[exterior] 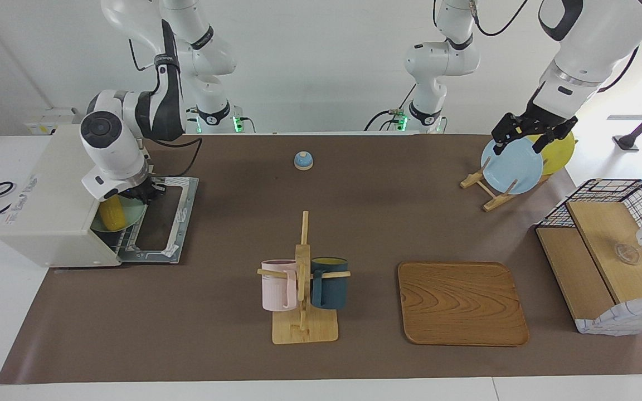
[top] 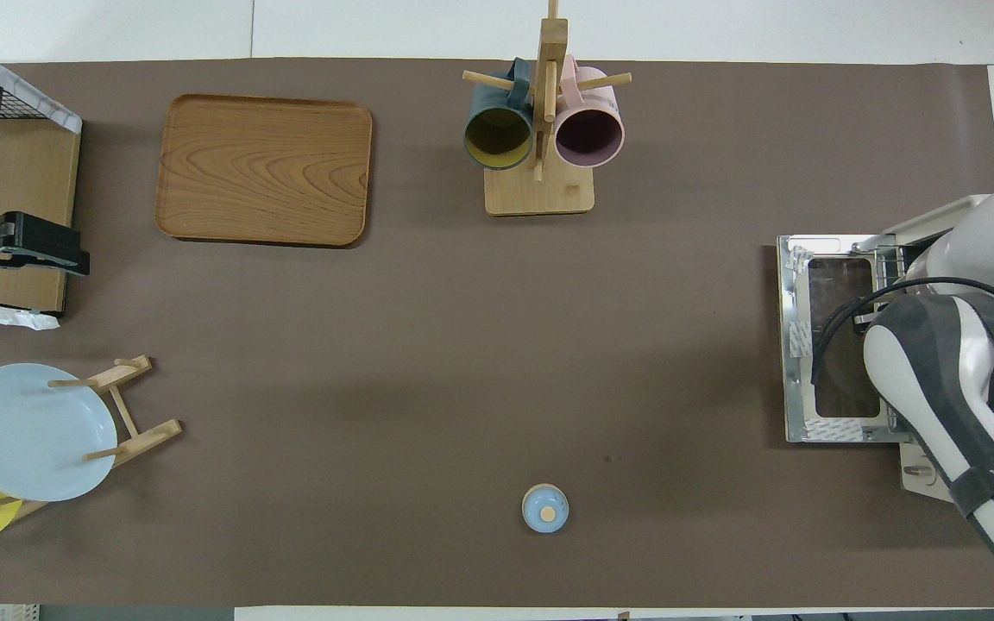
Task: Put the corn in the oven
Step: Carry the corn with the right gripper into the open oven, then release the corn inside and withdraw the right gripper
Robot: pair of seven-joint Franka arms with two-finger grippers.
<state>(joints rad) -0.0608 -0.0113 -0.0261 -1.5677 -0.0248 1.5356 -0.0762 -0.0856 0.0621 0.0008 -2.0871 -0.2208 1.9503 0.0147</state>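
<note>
The yellow corn [exterior: 111, 216] lies on a pale green plate [exterior: 133, 210], half inside the mouth of the off-white oven [exterior: 56, 195] at the right arm's end of the table. The oven's door [exterior: 160, 223] [top: 838, 338] lies dropped open on the table. My right gripper [exterior: 144, 193] is shut on the plate's rim, just over the open door. In the overhead view the right arm hides the corn and the plate. My left gripper [exterior: 527, 135] hangs open by the wire-and-wood basket, holding nothing.
A small blue bell [exterior: 303, 160] sits mid-table near the robots. A mug rack [exterior: 303, 278] carries a pink and a dark blue mug. Beside it lies a wooden tray [exterior: 462, 303]. A blue plate [exterior: 513, 167] and a yellow plate [exterior: 559, 149] stand in a rack beside a wire-and-wood basket [exterior: 611, 262].
</note>
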